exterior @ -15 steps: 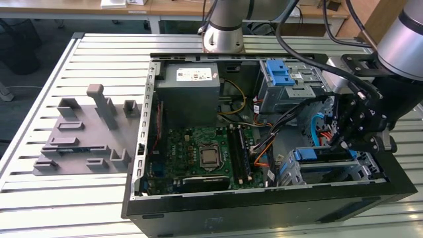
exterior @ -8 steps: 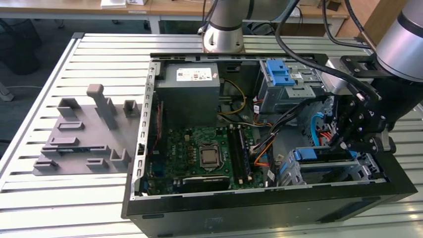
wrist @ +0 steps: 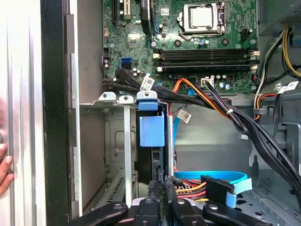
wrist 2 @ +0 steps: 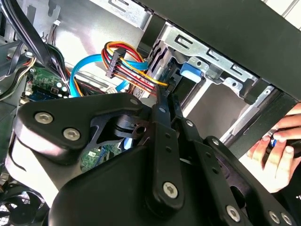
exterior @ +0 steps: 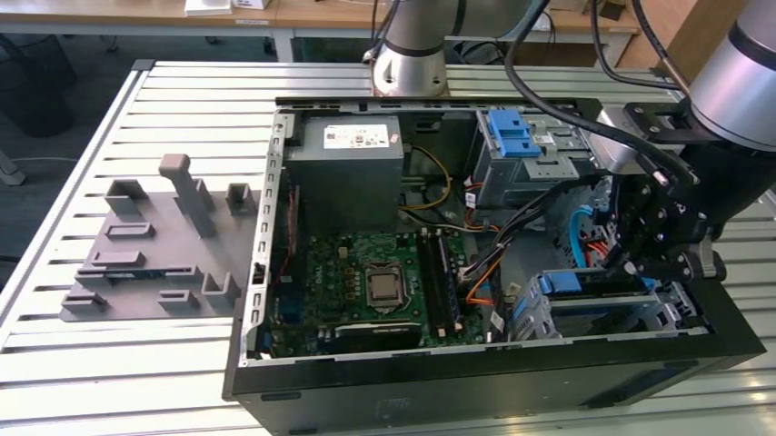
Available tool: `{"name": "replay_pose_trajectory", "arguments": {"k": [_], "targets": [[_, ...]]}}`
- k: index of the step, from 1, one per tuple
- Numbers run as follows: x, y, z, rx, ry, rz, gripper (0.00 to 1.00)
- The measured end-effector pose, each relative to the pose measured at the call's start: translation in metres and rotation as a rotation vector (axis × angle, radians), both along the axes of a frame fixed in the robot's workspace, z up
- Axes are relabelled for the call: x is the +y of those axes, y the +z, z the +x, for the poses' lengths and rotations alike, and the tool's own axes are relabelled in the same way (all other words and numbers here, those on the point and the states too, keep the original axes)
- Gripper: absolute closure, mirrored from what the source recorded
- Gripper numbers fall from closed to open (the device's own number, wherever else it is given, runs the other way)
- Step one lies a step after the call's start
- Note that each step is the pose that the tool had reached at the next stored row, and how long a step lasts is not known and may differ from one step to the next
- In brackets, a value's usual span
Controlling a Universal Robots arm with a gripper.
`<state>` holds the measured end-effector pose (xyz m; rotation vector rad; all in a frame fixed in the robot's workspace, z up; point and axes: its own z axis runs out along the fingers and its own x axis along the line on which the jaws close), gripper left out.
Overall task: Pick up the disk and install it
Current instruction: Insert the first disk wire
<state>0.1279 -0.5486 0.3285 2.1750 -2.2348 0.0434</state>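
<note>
An open computer case (exterior: 485, 381) lies on its side on a slatted metal desk (exterior: 194, 100), with 1 robot arm (exterior: 740, 73) reaching down into the end of the case at the exterior view's right. The claw (exterior: 637, 259) hangs just above the lower drive cage (exterior: 606, 304), a grey metal frame in the corner of the case. In the first wrist view the claw (wrist: 162, 188) has its 2 black fingers (wrist: 153, 195) drawn close together, pinching the thin edge of the disk (wrist: 151, 162), which stands on edge inside a slot of the cage with its blue plastic rail tab (wrist: 152, 129) facing the camera. The second wrist view shows the same narrow pinch, the claw (wrist 2: 164, 96) reaching toward the cage (wrist 2: 207, 66) past a bundle of red, yellow and orange wires (wrist 2: 129, 59) and a light blue flat cable (wrist 2: 87, 70). The green motherboard (exterior: 376, 282) fills the middle of the case, and a grey power supply box (exterior: 352, 173) sits at the far end. A grey moulded fixture (exterior: 158, 245) rests on the desk at the exterior view's left, well apart from the case. A person's hand (wrist 2: 280, 150) rests outside the black case wall in the second wrist view.
</note>
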Motion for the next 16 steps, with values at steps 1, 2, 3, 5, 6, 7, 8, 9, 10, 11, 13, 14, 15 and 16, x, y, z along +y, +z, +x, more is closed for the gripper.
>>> {"name": "replay_pose_trajectory", "arguments": {"k": [1,2,3,5,6,7,8,9,10,11,13,14,15,16], "targets": [[0.0,0.0,0.0,0.0,0.0,0.0,0.77],[0.0,0.0001,0.0,-0.0001,0.0,0.0,0.77],[-0.0001,0.0005,0.0,-0.0001,0.0,0.0001,0.77],[0.0,0.0021,0.0,-0.0001,0.0,0.0016,0.7],[0.0,0.0029,0.0,-0.0001,0.0,0.0023,0.7],[0.0,0.0038,0.0,-0.0001,0.0,0.003,0.7],[0.0,0.0048,0.0,-0.0001,0.0,0.0036,0.7],[0.0,0.0058,0.0,-0.0001,0.0,0.004,0.7],[0.0,0.0069,0.0,-0.0001,0.0,0.0042,0.7],[0.0,0.0079,0.0,-0.0001,0.0,0.0044,0.7],[0.0,0.0097,0.0,-0.0001,0.0,0.0045,0.7],[0.0,0.0105,0.0,-0.0001,0.0,0.0046,0.7],[0.0,0.0113,0.0,-0.0001,0.0,0.0046,0.7],[0.0,0.0118,0.0,-0.0001,0.0,0.0048,0.72]]}}
